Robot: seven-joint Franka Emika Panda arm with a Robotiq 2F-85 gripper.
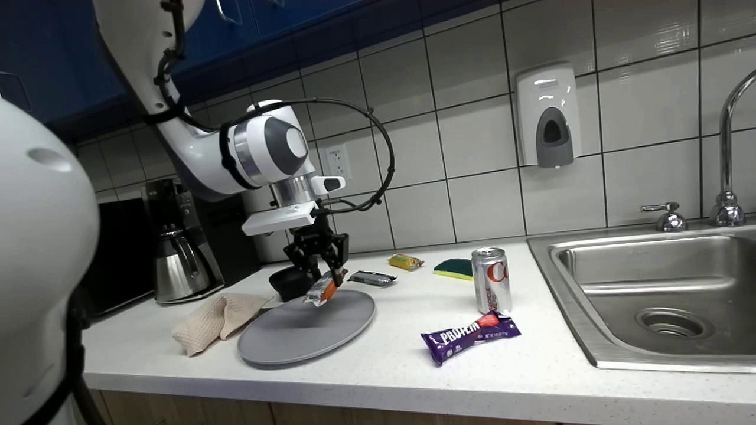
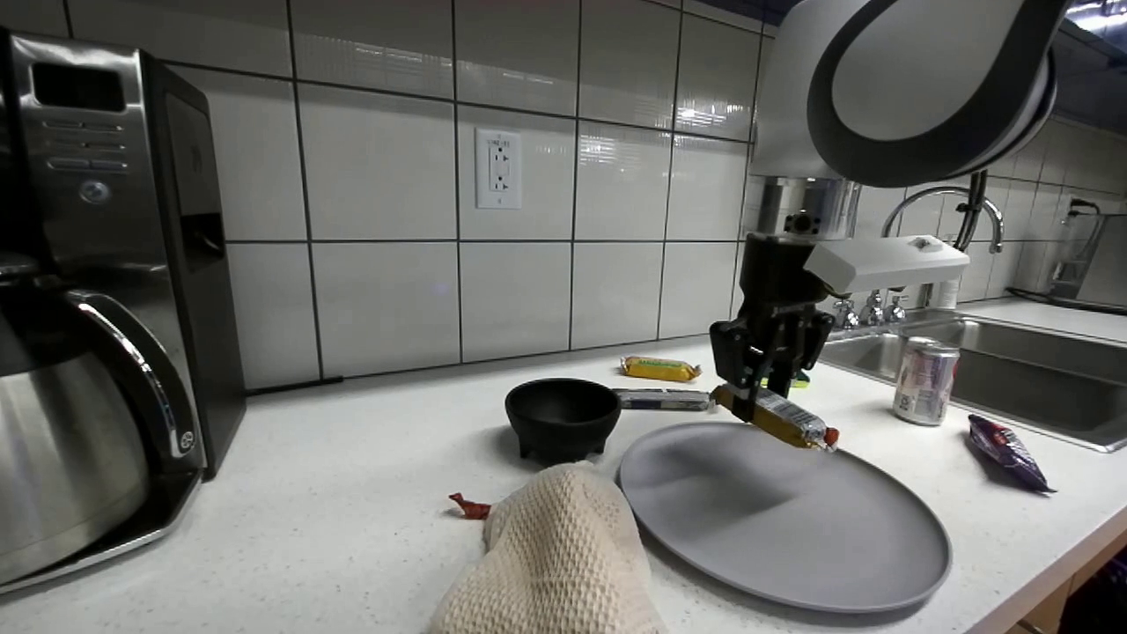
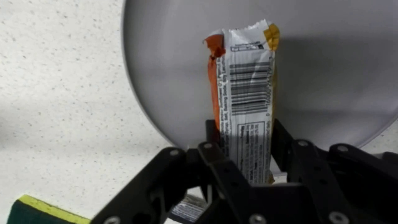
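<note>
Nearest in an exterior view, a beige waffle-textured cloth [image 2: 559, 555] lies beside a round grey plate [image 2: 801, 550]. Over it, the black 2-fingered pincer [image 2: 763, 400] grips a silver-wrapped bar [image 2: 789, 421] with orange and yellow edges. Beyond, on the speckled white worktop [image 2: 343, 502], lies a yellow-wrapped bar [image 2: 660, 369].

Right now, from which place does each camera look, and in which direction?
In an exterior view: in front of the counter, facing the tiled wall; the white arm and the gripper show.
In an exterior view: near the coffee maker, looking obliquely along the counter towards the sink; the arm's lower end and the gripper show.
In the wrist view: on the arm's lower end, looking down on the held bar and the plate; only the gripper shows.
Both exterior views share the plate, held bar and can.
</note>
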